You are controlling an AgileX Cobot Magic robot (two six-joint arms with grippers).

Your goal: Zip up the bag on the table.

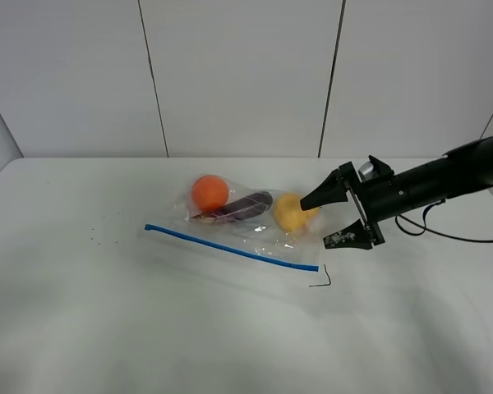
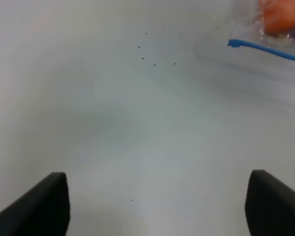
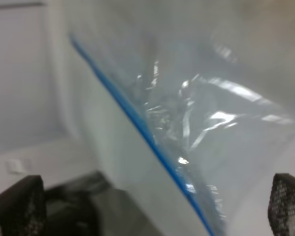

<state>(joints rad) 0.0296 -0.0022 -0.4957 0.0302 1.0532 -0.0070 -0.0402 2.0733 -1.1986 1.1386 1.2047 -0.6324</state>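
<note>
While the bag [image 1: 238, 222] lay flat on the worktop [image 1: 107, 328], the right hand [image 1: 335, 217] gaped empty by its blue strip's [image 1: 230, 247] end. Pinching there, then sliding steadily along, seemed wisest; the left hand [image 2: 152, 206] hung wide, empty.

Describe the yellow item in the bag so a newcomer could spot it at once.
On the white table lies the clear bag with a blue zipper strip. Inside, the yellow piece sits nearest the right claw, beyond the orange ball and dark purple piece.
</note>
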